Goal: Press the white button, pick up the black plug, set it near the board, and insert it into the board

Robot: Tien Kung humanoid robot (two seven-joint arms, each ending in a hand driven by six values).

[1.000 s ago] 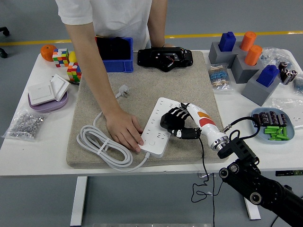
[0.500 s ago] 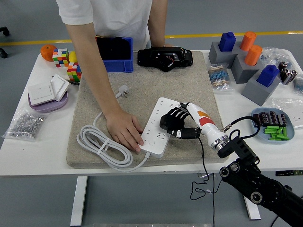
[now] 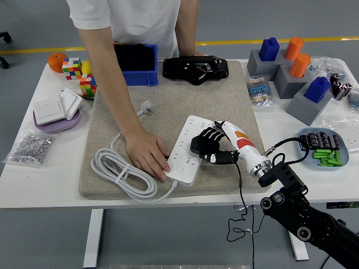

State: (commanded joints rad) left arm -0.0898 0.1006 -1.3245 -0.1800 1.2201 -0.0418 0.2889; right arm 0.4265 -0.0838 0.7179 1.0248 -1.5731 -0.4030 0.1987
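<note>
While a person's hand (image 3: pixel 147 157) steadies the white rectangular power strip (image 3: pixel 189 149) from its left end, the robot's right hand (image 3: pixel 211 147) rests on its right edge, black fingers (image 3: pixel 205 135) curled, grasping nothing.

Black robot hand (image 3: pixel 210 147), white-orange wrist.

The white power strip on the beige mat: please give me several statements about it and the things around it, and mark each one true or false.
1. A person's hand rests on the near left end of the white power strip. True.
2. The right robot hand is over the strip's right side. True.
3. The coiled white cable lies to the right of the strip. False: it lies to its left, on the beige mat.
4. The blue plastic bin stands at the table's near edge. False: it stands at the far side, by the person.
5. The white plug is inserted in the strip. False: it lies loose on the mat.
</note>
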